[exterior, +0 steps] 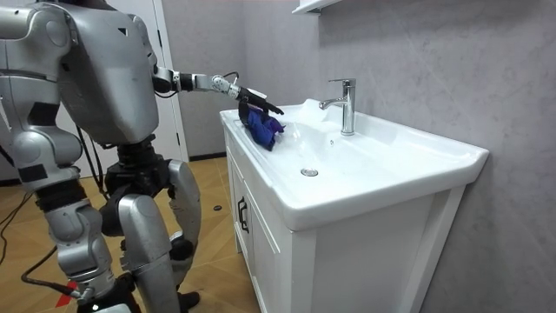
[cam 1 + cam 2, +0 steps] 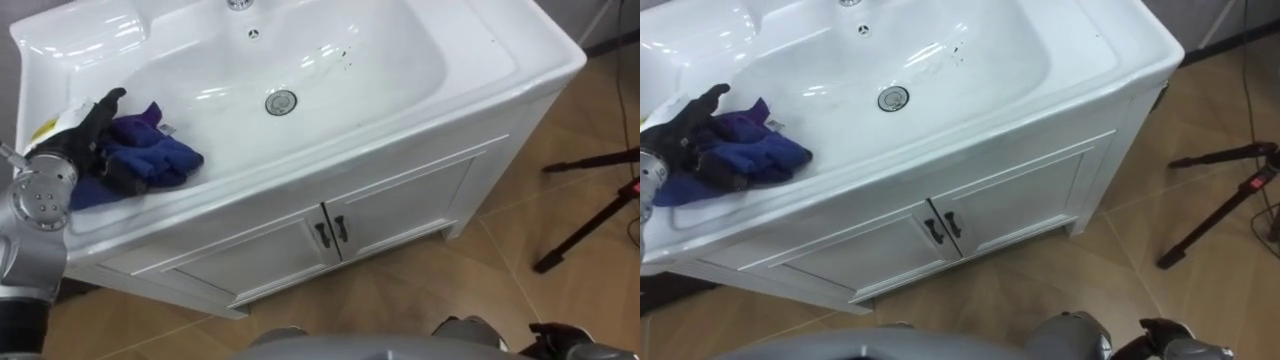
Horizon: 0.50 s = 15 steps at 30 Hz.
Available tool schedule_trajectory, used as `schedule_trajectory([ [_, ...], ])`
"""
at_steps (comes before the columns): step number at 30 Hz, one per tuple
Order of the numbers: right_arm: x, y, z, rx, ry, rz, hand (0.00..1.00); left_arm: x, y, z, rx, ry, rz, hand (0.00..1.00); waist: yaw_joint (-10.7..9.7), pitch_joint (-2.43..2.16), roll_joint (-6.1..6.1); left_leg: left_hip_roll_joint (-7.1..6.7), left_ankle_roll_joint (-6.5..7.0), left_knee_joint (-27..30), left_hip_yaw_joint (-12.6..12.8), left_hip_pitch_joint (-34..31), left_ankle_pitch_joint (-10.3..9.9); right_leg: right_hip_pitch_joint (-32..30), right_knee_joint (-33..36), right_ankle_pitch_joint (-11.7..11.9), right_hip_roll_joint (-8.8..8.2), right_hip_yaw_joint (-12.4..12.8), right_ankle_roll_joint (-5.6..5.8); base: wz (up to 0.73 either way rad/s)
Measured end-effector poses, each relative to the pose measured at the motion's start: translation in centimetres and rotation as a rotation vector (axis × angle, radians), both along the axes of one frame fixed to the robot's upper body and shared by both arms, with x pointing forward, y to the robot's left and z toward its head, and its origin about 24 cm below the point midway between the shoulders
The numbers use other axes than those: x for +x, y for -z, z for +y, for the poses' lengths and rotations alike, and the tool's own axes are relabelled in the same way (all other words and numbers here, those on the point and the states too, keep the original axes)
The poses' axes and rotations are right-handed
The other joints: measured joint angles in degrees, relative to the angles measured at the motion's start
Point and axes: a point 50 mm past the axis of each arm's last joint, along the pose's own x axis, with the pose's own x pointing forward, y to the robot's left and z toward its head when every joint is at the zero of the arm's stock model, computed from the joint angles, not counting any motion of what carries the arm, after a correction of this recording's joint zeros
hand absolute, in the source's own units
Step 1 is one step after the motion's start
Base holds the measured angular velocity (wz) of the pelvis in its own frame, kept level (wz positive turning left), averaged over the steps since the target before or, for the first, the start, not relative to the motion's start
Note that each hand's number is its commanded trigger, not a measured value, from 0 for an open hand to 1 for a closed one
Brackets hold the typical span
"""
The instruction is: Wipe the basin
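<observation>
Silver-grey shells cover torso, arms and legs, with black joints; the left hand point(image 2: 92, 128) is black, its wrist cap apparently screw-studded.

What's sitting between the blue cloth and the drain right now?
Nothing: in the left eye view the stretch from the blue cloth in the left hand to the drain is bare white basin.

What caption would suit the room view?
Humanoid robot's left hand holds a blue cloth on the white basin.
</observation>
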Motion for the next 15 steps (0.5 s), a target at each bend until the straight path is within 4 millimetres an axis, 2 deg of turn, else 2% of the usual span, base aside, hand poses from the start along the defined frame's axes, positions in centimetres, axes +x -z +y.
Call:
schedule_trajectory([
  [9,0.1,-0.1,-0.1,-0.017,0.000,-0.006,0.00,0.4,-0.5,0.0,0.018,0.018,0.019,0.00,0.20,0.15,0.18,0.04,0.00,-0.03,-0.08,0.02,0.00,-0.05,0.03,0.00,0.02,0.20,0.00,0.00],
  [15,0.0,-0.1,-0.2,-0.027,-0.015,0.001,0.00,1.0,-2.1,0.6,0.138,0.039,-0.001,0.00,0.70,0.07,0.47,0.19,-0.01,0.09,-0.05,-0.31,-0.03,-0.04,-0.24,0.00,0.06,-0.72,0.00,0.00],
])
